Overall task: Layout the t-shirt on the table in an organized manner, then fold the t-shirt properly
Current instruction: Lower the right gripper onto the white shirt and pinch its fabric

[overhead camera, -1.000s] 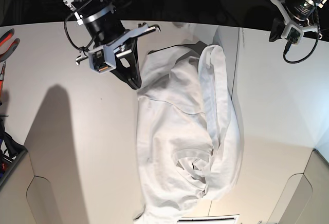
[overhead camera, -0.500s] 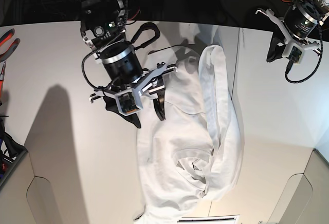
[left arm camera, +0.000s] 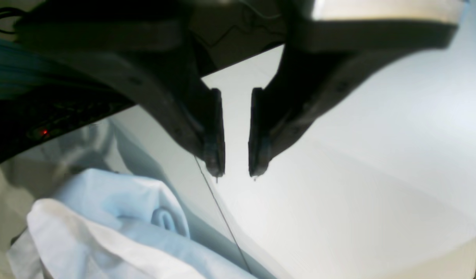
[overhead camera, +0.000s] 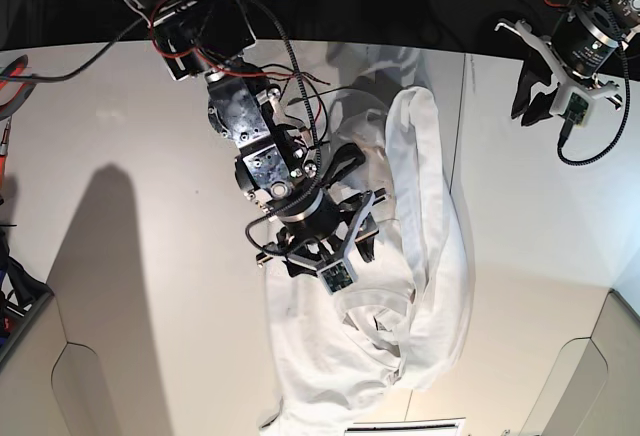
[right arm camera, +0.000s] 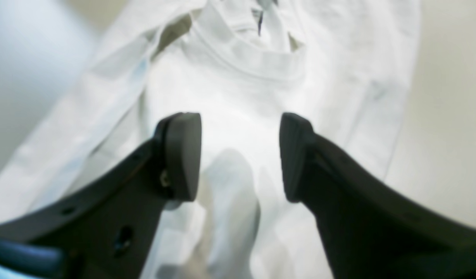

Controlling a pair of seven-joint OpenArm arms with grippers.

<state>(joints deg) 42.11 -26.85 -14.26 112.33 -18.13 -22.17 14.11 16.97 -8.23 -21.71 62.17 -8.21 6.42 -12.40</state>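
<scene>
The white t-shirt lies crumpled in a long heap down the middle of the table. Its ribbed collar shows near the front end, with the label inside. My right gripper hovers over the shirt's left half. In the right wrist view it is open, with only cloth below and nothing between the fingers. My left gripper hangs at the back right, off the shirt. Its fingertips stand a narrow gap apart over bare table, holding nothing, and the t-shirt lies to one side.
A thin dark seam runs across the table beside the shirt. Red-handled pliers lie at the left edge. Rounded cut-outs mark the front corners. The table's back edge meets a dark background.
My right arm swung from the shirt's back left edge out over its middle, and its jaws opened wide. The left gripper stayed at the back right and parted slightly.
</scene>
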